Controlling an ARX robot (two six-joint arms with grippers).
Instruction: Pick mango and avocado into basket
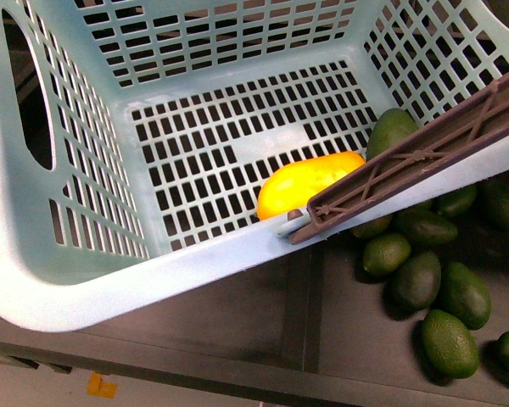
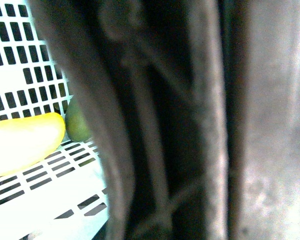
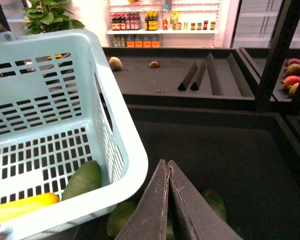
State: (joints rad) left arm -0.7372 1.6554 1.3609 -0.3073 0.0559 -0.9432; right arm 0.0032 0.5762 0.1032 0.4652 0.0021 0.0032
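The right gripper [image 3: 168,167] is closed on nothing.

A smooth, elongated yellow mango [image 2: 22,142] lies on the slotted grid floor of the light teal plastic basket [image 2: 20,75]. A dark green egg-shaped avocado [image 2: 78,122] sits just beside its end. A blurred dark brown gripper finger [image 2: 155,120] close to the lens hides the rest.

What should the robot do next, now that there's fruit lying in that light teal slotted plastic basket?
Probably just draw the right gripper back and finish. The yellow oval mango and a dark green egg-shaped avocado both lie inside the light teal plastic basket, and that gripper looks shut and empty.
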